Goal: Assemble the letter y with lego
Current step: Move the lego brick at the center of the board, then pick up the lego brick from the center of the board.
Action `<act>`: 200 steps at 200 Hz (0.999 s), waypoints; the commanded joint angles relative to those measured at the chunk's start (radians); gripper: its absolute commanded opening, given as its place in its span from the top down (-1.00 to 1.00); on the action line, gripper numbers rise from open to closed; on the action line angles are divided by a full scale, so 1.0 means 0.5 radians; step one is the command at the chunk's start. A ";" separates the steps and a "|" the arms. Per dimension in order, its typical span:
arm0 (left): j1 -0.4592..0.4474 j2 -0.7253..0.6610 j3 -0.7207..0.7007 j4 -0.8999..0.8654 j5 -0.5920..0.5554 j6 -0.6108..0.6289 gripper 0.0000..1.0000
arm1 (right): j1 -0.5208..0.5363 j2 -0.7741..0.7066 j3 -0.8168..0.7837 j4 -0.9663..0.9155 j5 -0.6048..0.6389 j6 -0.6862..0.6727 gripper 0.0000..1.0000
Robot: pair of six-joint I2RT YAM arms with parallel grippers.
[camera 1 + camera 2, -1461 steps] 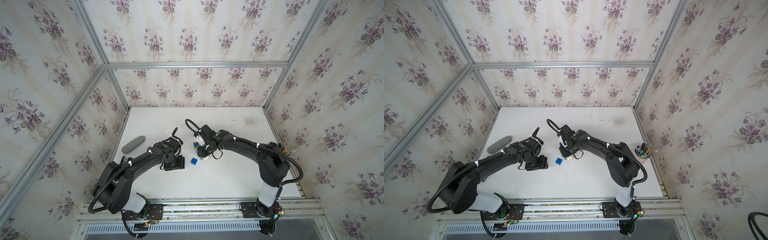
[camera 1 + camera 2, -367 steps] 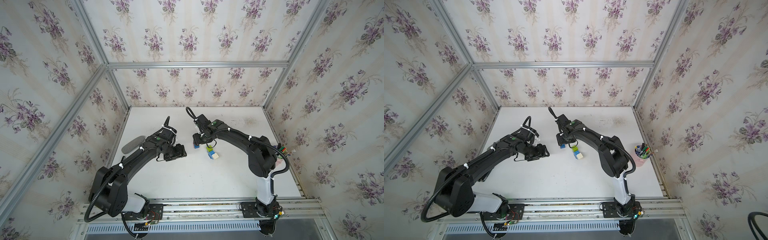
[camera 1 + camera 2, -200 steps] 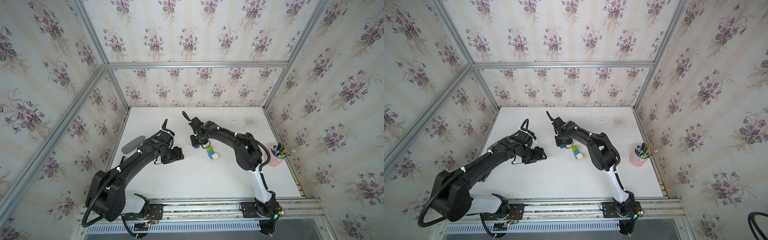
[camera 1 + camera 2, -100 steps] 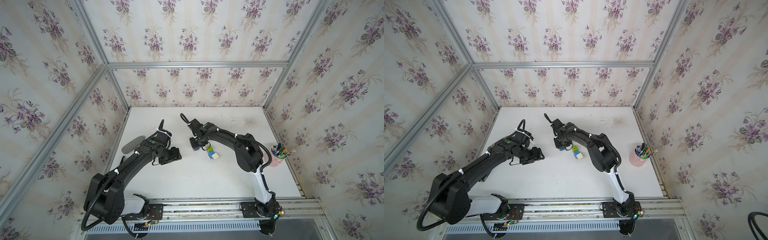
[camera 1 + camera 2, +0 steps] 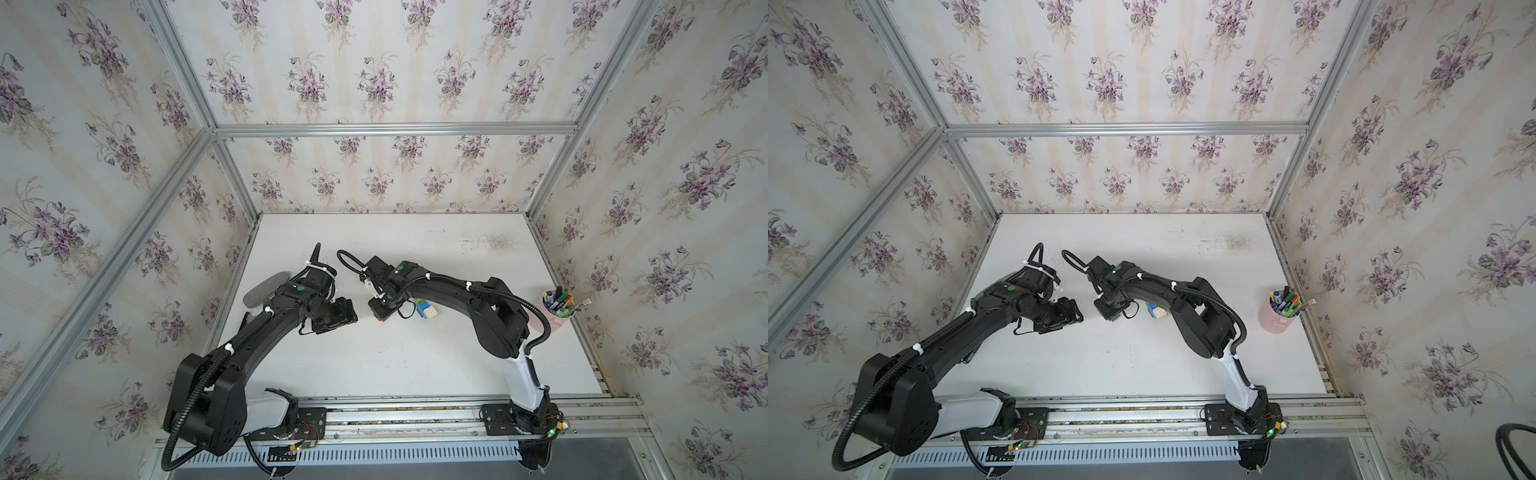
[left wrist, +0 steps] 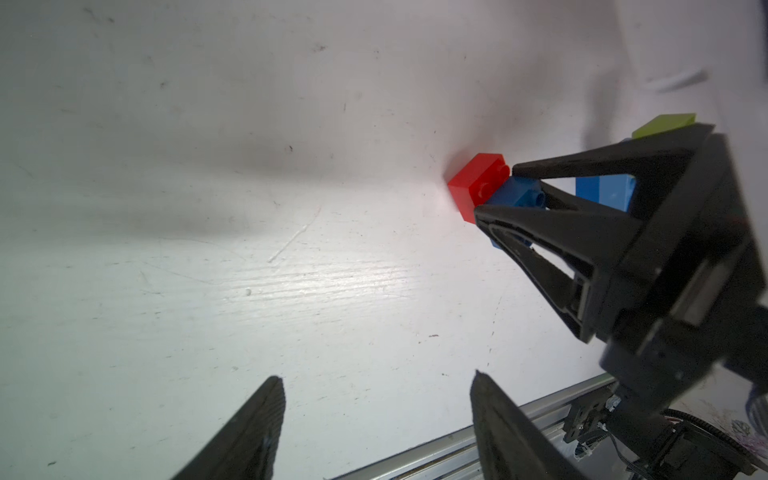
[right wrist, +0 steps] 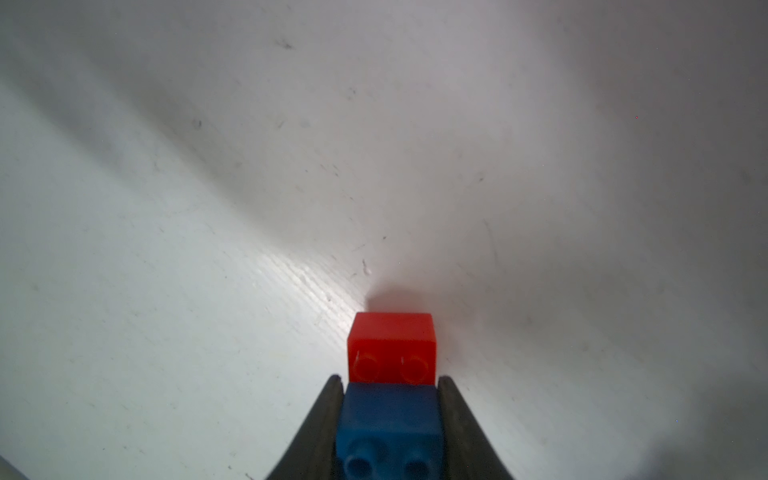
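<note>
The right claw (image 7: 390, 380) is clamped on a dark blue brick (image 7: 388, 419), which butts against the studded face of the red brick (image 7: 392, 345) lying on the bench (image 5: 415, 365) (whether they are pressed fully home I cannot tell). The left claw (image 6: 377, 377) hangs near the red brick, jaws well parted and empty. A light blue brick (image 6: 611, 193), a lime green brick (image 6: 665, 124) and a white brick (image 5: 432, 311) cluster near the red brick, behind the right claw.

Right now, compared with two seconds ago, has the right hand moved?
Yes. In a top view the right hand, shut on the dark blue brick, has shifted farther from the pen cup, toward the left hand.
</note>
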 commanded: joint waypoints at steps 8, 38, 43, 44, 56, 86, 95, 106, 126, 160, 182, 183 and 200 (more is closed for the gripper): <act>0.002 -0.016 -0.006 -0.027 0.010 0.014 -0.44 | 0.041 0.033 0.051 -0.052 0.077 -0.152 0.29; 0.003 -0.010 -0.010 -0.030 0.010 0.018 -0.44 | 0.057 0.047 0.061 -0.058 0.147 -0.174 0.21; 0.003 -0.011 -0.008 -0.030 0.011 0.018 -0.44 | 0.058 0.047 0.064 -0.060 0.145 -0.178 0.20; 0.006 -0.009 -0.008 -0.030 0.011 0.018 -0.44 | 0.058 0.047 0.065 -0.059 0.145 -0.178 0.20; 0.007 -0.001 -0.006 -0.028 0.008 0.018 -0.44 | 0.061 0.047 0.069 -0.057 0.153 -0.186 0.20; 0.010 0.006 -0.005 -0.028 0.012 0.027 -0.45 | 0.065 0.061 0.095 -0.077 0.171 -0.182 0.12; 0.010 0.007 -0.005 -0.027 0.010 0.030 -0.45 | 0.065 0.048 0.098 -0.075 0.169 -0.175 0.08; 0.009 0.010 -0.001 -0.026 0.009 0.030 -0.45 | 0.065 0.024 0.103 -0.064 0.166 -0.163 0.02; 0.009 0.031 0.006 -0.027 0.013 0.034 -0.45 | 0.065 -0.033 0.121 -0.050 0.164 -0.136 -0.05; 0.009 0.115 0.053 -0.011 0.013 0.064 -0.46 | 0.010 -0.196 0.073 -0.022 0.219 -0.006 -0.08; 0.008 0.194 0.106 0.012 0.047 0.067 -0.45 | -0.096 -0.352 -0.075 0.005 0.233 0.145 -0.08; 0.007 0.196 0.111 0.013 0.049 0.067 -0.45 | -0.100 -0.360 -0.082 0.007 0.236 0.154 -0.09; -0.003 0.270 0.144 0.025 0.063 0.071 -0.45 | -0.173 -0.478 -0.239 0.014 0.299 0.240 -0.19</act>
